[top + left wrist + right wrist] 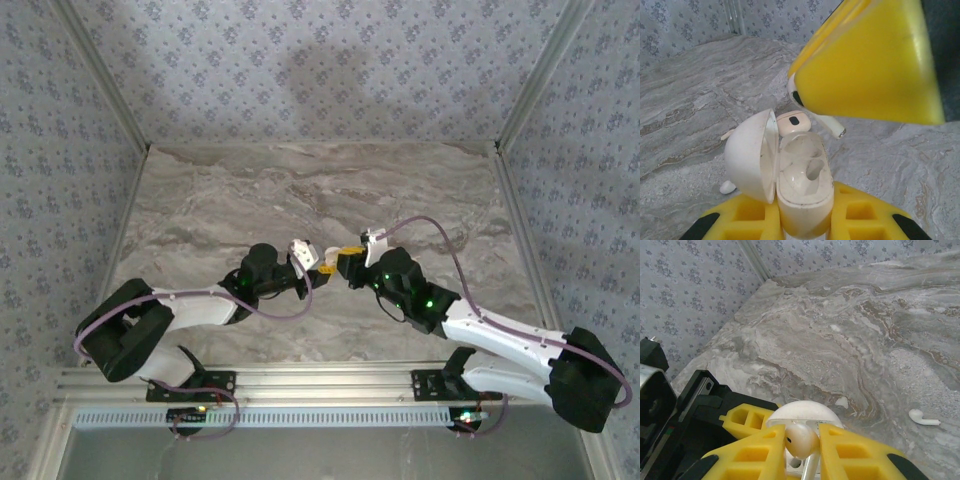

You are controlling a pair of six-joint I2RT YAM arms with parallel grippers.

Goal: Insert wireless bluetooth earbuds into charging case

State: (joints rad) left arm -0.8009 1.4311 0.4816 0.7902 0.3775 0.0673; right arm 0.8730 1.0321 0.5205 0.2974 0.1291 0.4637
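You're on the insertion step. Your left gripper (805, 220) is clamped on the open charging case (805, 175), whose two wells look empty, and your right gripper (802, 450) pinches one earbud (799, 436) just above the case. Next, line its stem up over a well and lower it gently (the other earbud (924, 417) lies on the table, apart from the case).

Lab robot booth being shown, marble-patterned table (300, 190) being walled on three sides by floral-papered panels (320, 70), arm bases (195, 385) being carried on an aluminium rail (320, 380) along the table's near edge.
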